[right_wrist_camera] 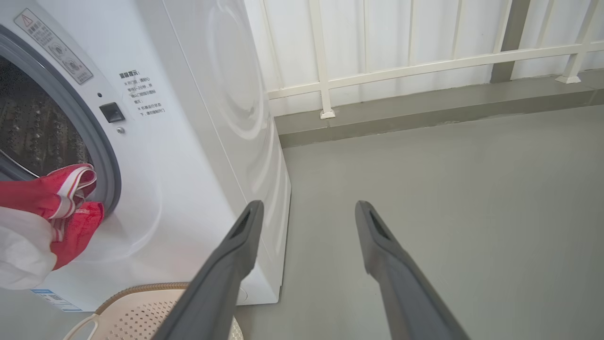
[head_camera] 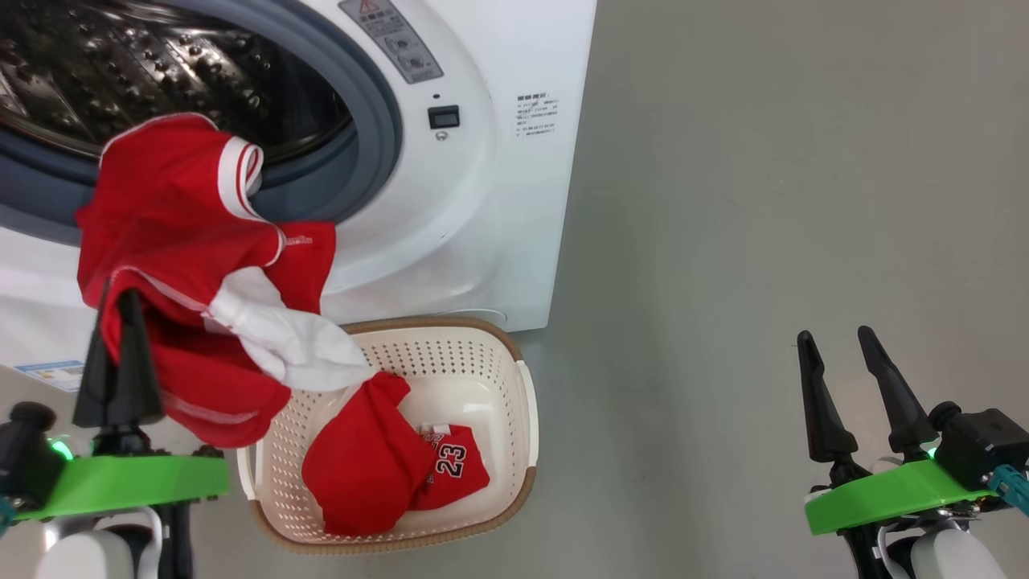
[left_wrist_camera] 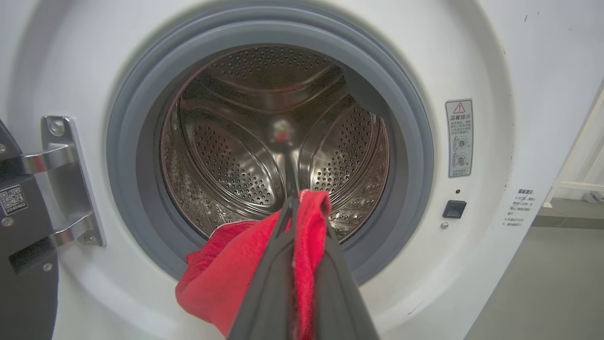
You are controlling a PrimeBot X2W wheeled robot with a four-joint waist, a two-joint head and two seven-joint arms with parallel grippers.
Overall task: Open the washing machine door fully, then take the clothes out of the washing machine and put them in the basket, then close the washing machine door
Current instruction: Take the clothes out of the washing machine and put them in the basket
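The left pincer (head_camera: 120, 301) is gripping a red jersey (head_camera: 177, 241), its two dark fingers pressed together on a fold of the cloth. It is holding the jersey high in front of the washing machine (head_camera: 498, 201), but the garment is still lying over the lower rim of the grey gasket (left_wrist_camera: 118, 156). Its white-trimmed lower part is drooping toward the basket (head_camera: 526, 402). The basket is sitting on the floor just below the opening, probably so that a released garment falls straight in. Other red clothes (head_camera: 378, 466), one showing the number 23, are already lying inside it. The steel drum (left_wrist_camera: 236, 156) is looking bare in the left wrist view, so this is likely the last piece. The right pincer (head_camera: 834, 334) is waiting well off to the side, fingers spread and holding nothing. The washing machine door (left_wrist_camera: 19, 236) is standing open on its hinge (left_wrist_camera: 61, 184), not yet closed.
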